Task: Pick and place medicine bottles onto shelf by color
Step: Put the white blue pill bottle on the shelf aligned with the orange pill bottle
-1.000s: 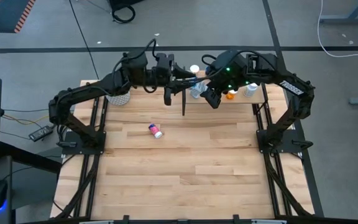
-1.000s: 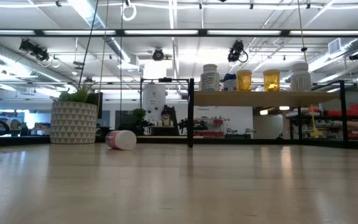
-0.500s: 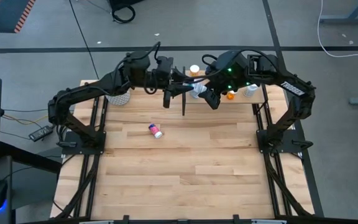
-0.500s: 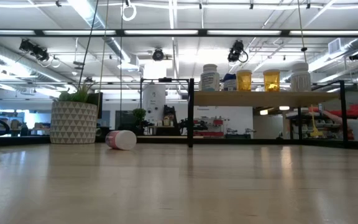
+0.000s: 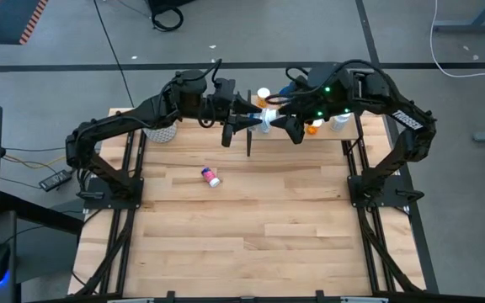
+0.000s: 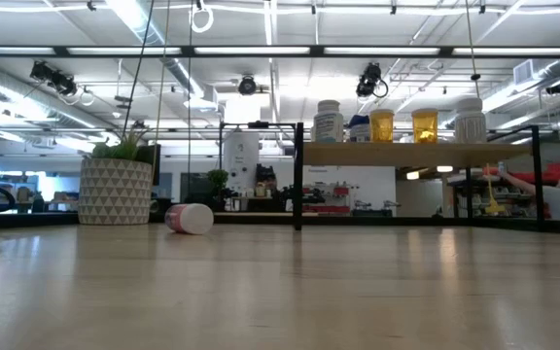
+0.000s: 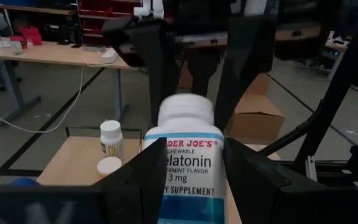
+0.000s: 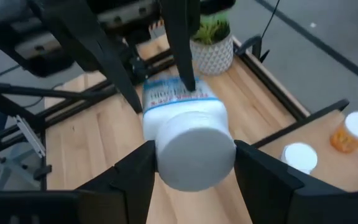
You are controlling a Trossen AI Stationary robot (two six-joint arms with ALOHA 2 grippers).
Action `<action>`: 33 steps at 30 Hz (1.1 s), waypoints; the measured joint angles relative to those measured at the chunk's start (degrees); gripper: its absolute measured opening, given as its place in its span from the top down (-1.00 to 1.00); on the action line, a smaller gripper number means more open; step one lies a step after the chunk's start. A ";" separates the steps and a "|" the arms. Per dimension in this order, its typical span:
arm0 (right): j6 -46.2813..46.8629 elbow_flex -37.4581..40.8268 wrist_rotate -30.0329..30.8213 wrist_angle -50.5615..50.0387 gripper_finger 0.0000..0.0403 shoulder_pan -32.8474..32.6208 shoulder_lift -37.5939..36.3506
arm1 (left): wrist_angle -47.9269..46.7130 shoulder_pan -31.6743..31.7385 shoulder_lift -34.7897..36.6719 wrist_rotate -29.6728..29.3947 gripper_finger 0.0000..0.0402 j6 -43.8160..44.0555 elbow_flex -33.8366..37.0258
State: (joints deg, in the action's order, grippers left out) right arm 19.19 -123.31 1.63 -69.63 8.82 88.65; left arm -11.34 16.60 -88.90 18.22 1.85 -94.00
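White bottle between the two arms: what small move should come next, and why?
Probably the left gripper opens its jaws. It and the right gripper both clamp the white bottle, the right one on the cap, and the shelf lies on the right arm's side.

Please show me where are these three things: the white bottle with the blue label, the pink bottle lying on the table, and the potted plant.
white bottle (image 7: pixel 186 158), left wrist view, on its label.
pink bottle (image 5: pixel 211 176), high view, on its body.
potted plant (image 6: pixel 115 191), low view, on the patterned pot.
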 joint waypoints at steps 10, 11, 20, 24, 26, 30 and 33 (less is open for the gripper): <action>-0.16 -0.02 1.03 1.05 -0.04 0.20 -0.32 | -0.21 0.00 0.00 0.00 0.18 -0.20 0.02; 0.14 -0.02 1.09 1.07 -0.04 0.49 -0.32 | -0.21 0.00 0.00 -0.01 0.18 -0.20 0.02; 4.09 -0.02 1.09 2.30 -0.04 2.90 -0.90 | -0.17 0.00 0.00 -0.12 0.18 -0.18 0.02; 5.25 -0.02 1.35 2.69 -0.04 4.30 -1.83 | -0.16 0.37 0.00 0.02 0.18 -0.18 0.02; 5.72 -0.02 1.81 2.25 -0.04 5.23 -2.34 | -0.18 0.87 0.00 0.06 0.18 -0.17 0.02; 7.10 -0.02 6.08 -1.98 -0.04 7.70 -2.94 | -0.91 3.08 0.65 0.36 0.18 -0.87 0.07; 7.24 -0.02 10.12 -8.51 -0.04 10.17 -2.96 | -1.10 5.26 2.39 0.22 0.18 -0.99 0.07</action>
State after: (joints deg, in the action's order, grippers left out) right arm 26.44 -123.33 11.75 -78.14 18.98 85.69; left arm -12.44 21.86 -86.51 18.44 0.86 -93.93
